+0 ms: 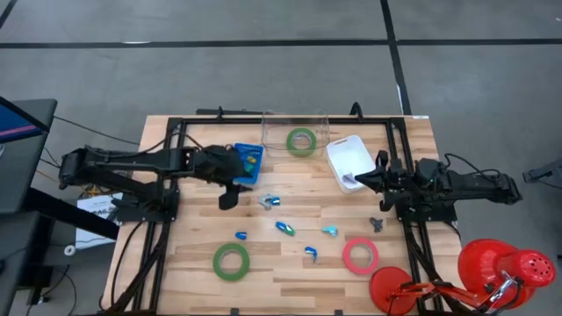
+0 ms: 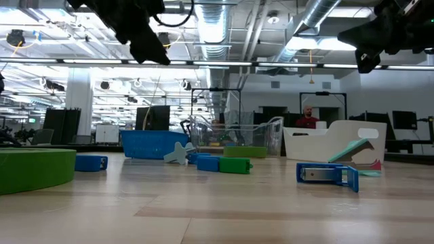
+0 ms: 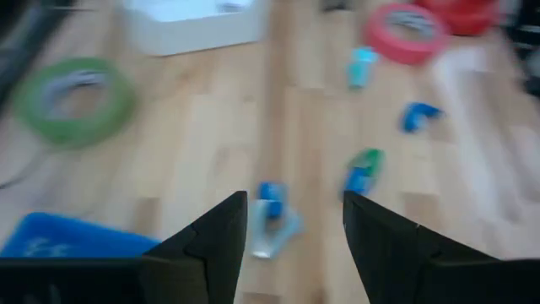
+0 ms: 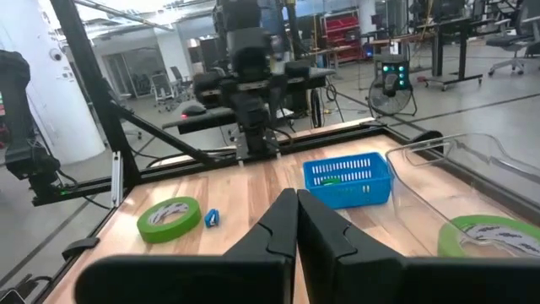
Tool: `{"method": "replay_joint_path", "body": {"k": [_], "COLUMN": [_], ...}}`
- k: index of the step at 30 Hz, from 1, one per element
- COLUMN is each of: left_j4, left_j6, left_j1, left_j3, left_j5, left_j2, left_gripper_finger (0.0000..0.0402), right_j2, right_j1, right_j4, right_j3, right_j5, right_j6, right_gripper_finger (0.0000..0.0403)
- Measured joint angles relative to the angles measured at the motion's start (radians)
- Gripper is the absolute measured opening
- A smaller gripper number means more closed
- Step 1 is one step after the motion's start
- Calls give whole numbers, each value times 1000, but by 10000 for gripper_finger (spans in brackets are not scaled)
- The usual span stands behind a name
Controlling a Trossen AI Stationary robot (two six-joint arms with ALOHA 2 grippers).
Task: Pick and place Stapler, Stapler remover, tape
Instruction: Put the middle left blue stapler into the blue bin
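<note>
My left gripper [image 1: 228, 198] hangs open above the table, just near of the blue basket [image 1: 248, 163], with nothing between its fingers [image 3: 221, 241]. Below it lies a small blue-and-pale item [image 3: 272, 221]. Several small blue, green and teal stapler-like items [image 1: 285, 228] lie scattered mid-table. One green tape roll [image 1: 231, 261] and the pinkish-red tape roll [image 1: 360, 254] lie flat near the front edge. Another green roll [image 1: 301, 140] lies in the clear bin. My right gripper [image 1: 358, 181] is shut, level, beside the white tray [image 1: 347, 156].
The clear bin [image 1: 295, 132] stands at the far edge between basket and tray. A dark frame [image 1: 176, 132] runs round the tabletop. Red objects [image 1: 492, 268] sit off the near right corner. A person [image 2: 308, 118] is in the room behind.
</note>
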Motion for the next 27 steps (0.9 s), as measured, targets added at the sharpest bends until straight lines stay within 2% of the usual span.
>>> {"method": "replay_joint_path", "body": {"k": [16, 21, 27], "left_j4": [-18, -112, -266], "left_j6": [-33, -64, -143], "left_j1": [-279, -330, -347], "left_j3": [0, 3, 18], "left_j5": [22, 15, 15], "left_j2": [1, 1, 12], "left_gripper_finger": [186, 194, 234], "right_j2": [0, 0, 0], "right_j1": [0, 0, 0], "right_j4": [-9, -9, -9], "right_j3": [0, 0, 0], "right_j5": [3, 3, 3], "right_j6": [60, 61, 61], "right_gripper_finger": [0, 0, 0]}}
